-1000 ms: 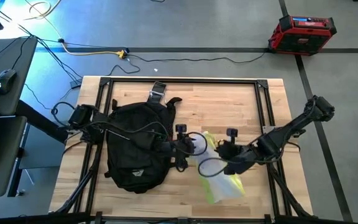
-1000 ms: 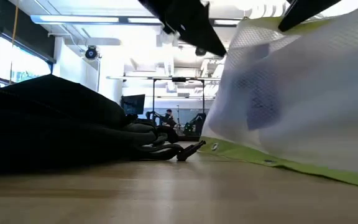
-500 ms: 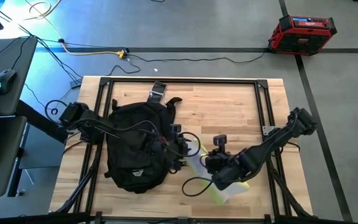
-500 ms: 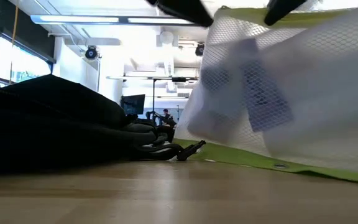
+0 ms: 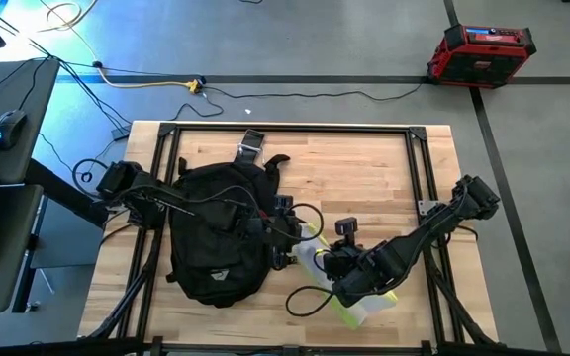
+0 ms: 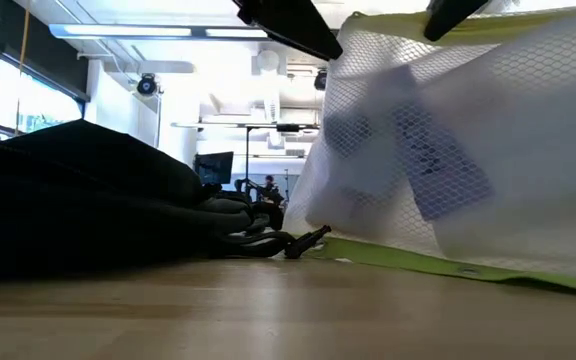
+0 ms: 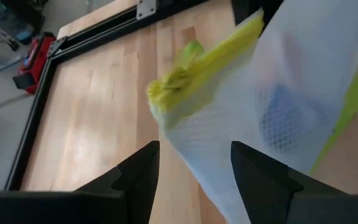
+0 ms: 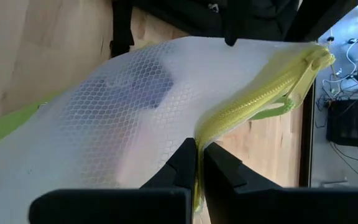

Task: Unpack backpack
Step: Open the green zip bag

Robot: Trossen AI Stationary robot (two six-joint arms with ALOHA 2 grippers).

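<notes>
Our right gripper (image 8: 197, 163) is pinching the mesh pouch's (image 8: 117, 118) yellow edge; our left gripper (image 7: 194, 163), fingers spread, is reaching past the backpack (image 5: 216, 232).

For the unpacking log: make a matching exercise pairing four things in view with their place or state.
Things:
1. backpack
2. mesh pouch
3. left gripper
4. right gripper

Place or state:
A. fingers apart, with the pouch's yellow end ahead of them
B. lying on the left half of the table
C. fingers closed on the yellow trim
D. translucent white, lifted at one end by an arm

Pairs: 1-B, 2-D, 3-A, 4-C
</notes>
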